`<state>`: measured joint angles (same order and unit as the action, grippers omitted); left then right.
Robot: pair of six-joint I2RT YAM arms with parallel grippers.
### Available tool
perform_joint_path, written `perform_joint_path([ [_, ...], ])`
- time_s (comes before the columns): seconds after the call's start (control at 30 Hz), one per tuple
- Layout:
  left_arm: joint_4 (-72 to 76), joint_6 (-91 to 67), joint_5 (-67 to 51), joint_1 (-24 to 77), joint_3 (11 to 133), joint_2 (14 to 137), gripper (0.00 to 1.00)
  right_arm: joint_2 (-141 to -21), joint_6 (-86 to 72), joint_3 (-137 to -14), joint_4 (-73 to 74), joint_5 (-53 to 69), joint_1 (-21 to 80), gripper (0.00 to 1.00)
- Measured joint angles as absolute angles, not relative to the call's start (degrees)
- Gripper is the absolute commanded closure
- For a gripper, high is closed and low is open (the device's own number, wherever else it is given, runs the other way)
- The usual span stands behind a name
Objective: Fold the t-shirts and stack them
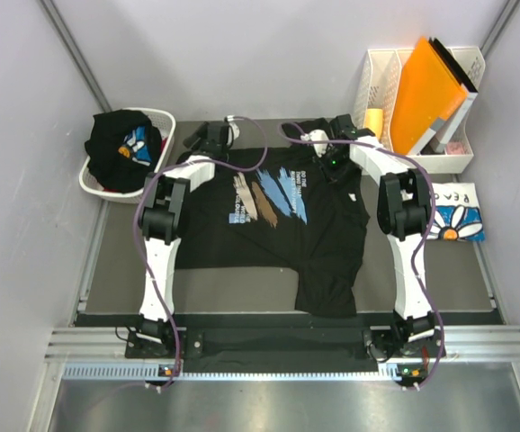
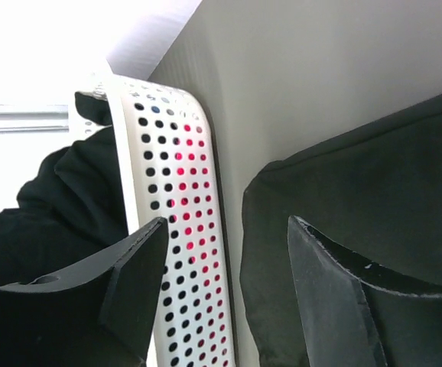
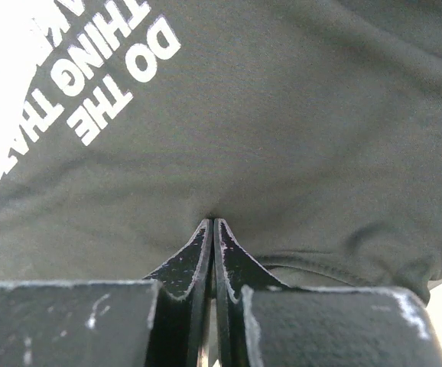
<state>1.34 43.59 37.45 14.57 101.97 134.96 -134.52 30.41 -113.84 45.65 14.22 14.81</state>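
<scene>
So the black t-shirt (image 1: pixel 269 238) is lying spread out print-up in the middle of the frame. It isn't folded yet, and one side is trailing down toward the lower centre. Both arms are reaching up to its top edge.

The right gripper (image 3: pixel 213 223) is pressing its fingers flat together right on the fabric, beside the white lettering. The cloth is puckering at the tips, so it looks like it's pinching a small bit of the shirt, probably to get a handle on that side for the fold.

The left gripper (image 2: pixel 227 233) is hanging with its jaws wide apart and nothing between them. It's sitting just beside the shirt's upper-left edge and close to the perforated wall of the laundry basket (image 2: pixel 171 191). Best guess is that it's lining up to grab its own side so both hands can lift together. That basket being so near could get in the way, though.

Another black tee (image 1: pixel 116 139) is bunching up inside the basket, waiting its turn. The folded white tee (image 1: pixel 453 218) is sitting at the right of the frame, apparently starting the stack.
</scene>
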Motion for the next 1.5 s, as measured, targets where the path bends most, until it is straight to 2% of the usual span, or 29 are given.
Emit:
perform_joint_path([
  [0.13,3.31,44.99,38.02,15.11,100.22,134.98,0.34,-134.50,30.35,-113.69,45.50,14.55,14.70,1.00],
  [0.37,1.13,44.82,37.23,15.44,99.66,137.03,0.44,-134.21,30.41,-113.16,45.21,14.68,14.46,1.00],
  [0.43,-1.34,43.64,36.69,15.46,100.79,137.12,0.56,-133.99,30.44,-112.86,45.06,14.70,14.44,1.00],
  [0.53,-6.39,40.42,33.45,15.40,102.59,137.12,0.99,-133.99,30.44,-112.79,45.06,14.68,14.44,1.00],
  [0.93,-23.59,34.46,21.56,14.85,109.43,137.19,1.00,-133.99,30.37,-112.79,45.04,14.72,14.37,1.00],
  [1.5,-44.97,31.44,-9.58,11.88,122.30,139.65,1.00,-133.56,30.35,-112.49,45.50,14.20,13.56,1.00],
])
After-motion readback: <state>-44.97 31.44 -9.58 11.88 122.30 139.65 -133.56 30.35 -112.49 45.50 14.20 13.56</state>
